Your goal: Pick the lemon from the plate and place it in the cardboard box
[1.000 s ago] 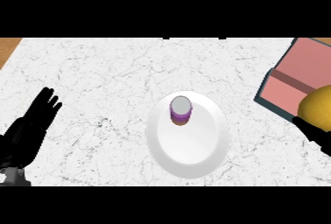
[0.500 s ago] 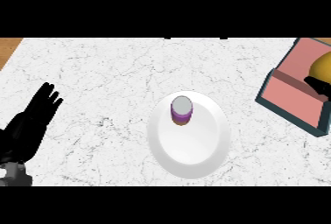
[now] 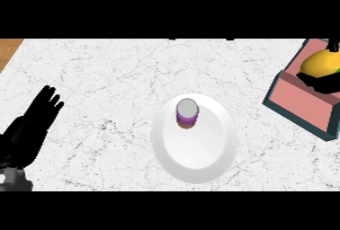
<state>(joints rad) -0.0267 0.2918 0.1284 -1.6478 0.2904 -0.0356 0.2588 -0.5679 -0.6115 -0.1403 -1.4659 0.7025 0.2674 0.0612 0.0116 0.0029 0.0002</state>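
Right, I have the lemon (image 3: 319,64) at the upper right of the frame, over the open cardboard box (image 3: 299,102), with my right hand (image 3: 325,81) curled round its lower side and holding it. I judge it light, rigid and smooth-skinned, so it may roll; cupping it round the middle suits it best. The white plate (image 3: 199,152) mid-table keeps only a small purple cup (image 3: 187,112). My left hand (image 3: 36,117) rests at the left edge, fingers straight.
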